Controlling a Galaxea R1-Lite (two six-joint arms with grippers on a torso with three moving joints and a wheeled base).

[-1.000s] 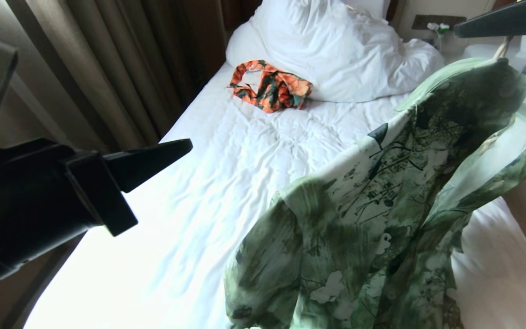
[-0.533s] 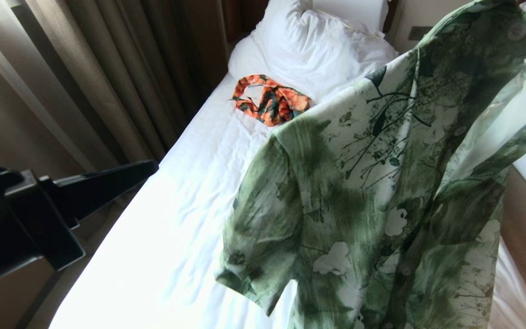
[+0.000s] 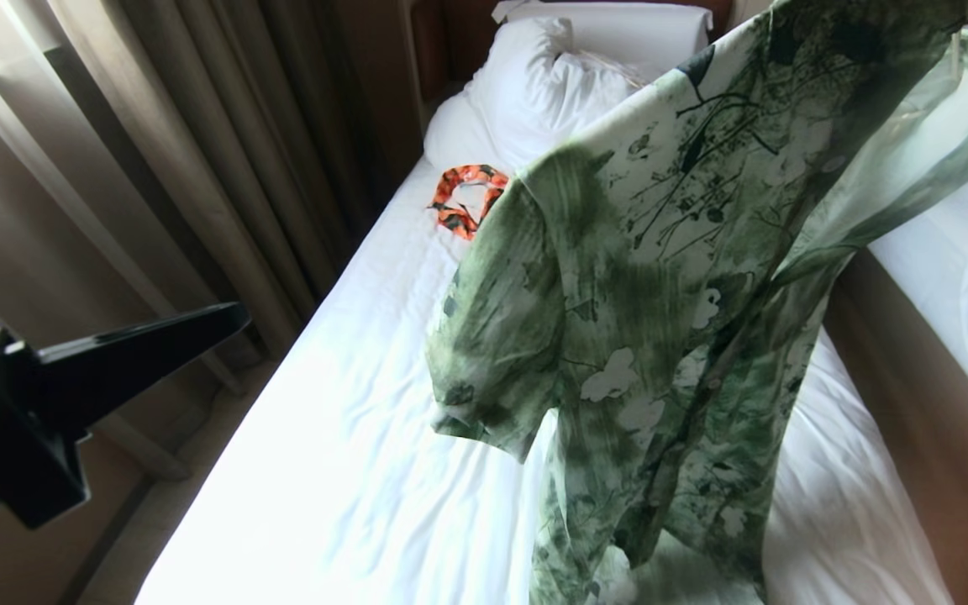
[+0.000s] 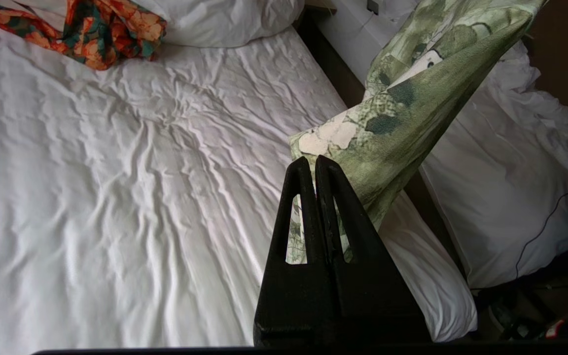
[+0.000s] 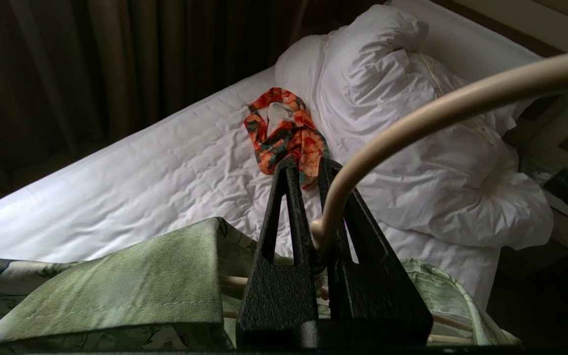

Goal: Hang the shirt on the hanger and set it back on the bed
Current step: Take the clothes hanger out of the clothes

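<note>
My right claw (image 5: 313,197) is pinching the hanger (image 5: 442,111) at its neck, just under the hook, and the shirt (image 3: 669,302) hangs from it in the air above the right half of the bed (image 3: 349,470), its hem low near the sheet at the near end. My left claw (image 3: 156,340) is pressed together with nothing in it, out past the bed's left edge by the curtain (image 3: 198,151).

To lay it down well, I judge I should lower the hanger slowly so the hem touches first, then draw toward the pillow (image 3: 551,84) end so the cloth spreads flat. I'd keep clear of the orange garment (image 3: 463,197) on the far side.

Compared with a second ago, the whole view has shifted, so the camera moved. Within it the shirt now hangs longer and fuller, hiding most of the orange garment, and my left claw sits lower.
</note>
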